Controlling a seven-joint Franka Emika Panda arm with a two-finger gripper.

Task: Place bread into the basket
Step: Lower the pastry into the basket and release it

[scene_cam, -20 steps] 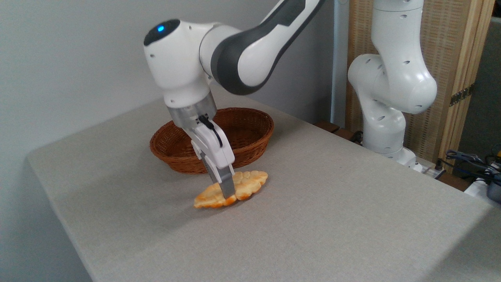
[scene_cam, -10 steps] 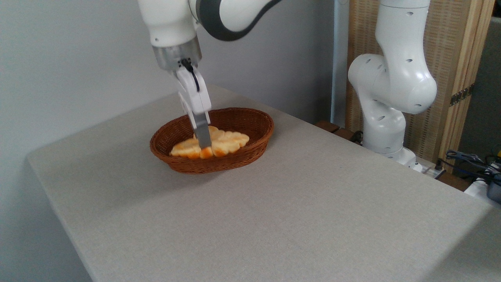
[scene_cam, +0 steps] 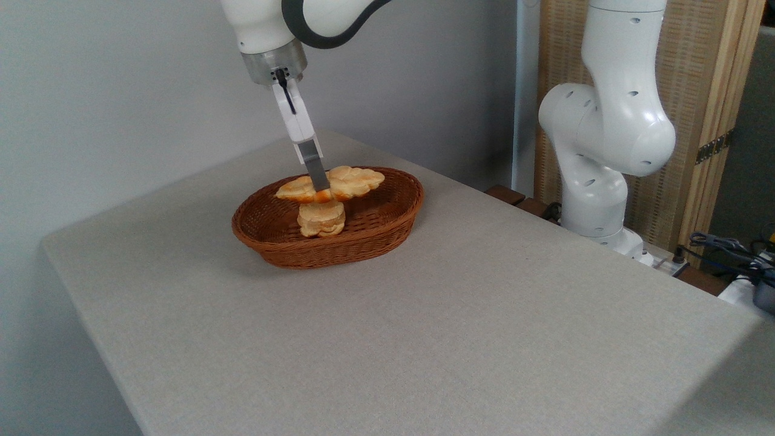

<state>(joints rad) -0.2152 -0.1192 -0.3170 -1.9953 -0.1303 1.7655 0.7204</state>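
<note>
The bread (scene_cam: 356, 180), a long golden-orange pastry with bumpy lobes, hangs level just above the reddish-brown wicker basket (scene_cam: 396, 213), over its far half. My gripper (scene_cam: 319, 182) comes down from above and is shut on the bread's middle. One finger (scene_cam: 313, 160) faces the camera and hides the other. The basket stands at the back left of the grey table.
A small round puffy bun (scene_cam: 321, 218) lies inside the basket, under the held bread. The arm's white base (scene_cam: 596, 181) stands off the table's right side, before a wooden screen. Cables (scene_cam: 729, 251) lie at far right. The table's edges show at left, back and right.
My gripper lifted the bread off the table in front of the basket and carried it back over the basket. It now hangs a little higher and further back, uncovering the bun.
</note>
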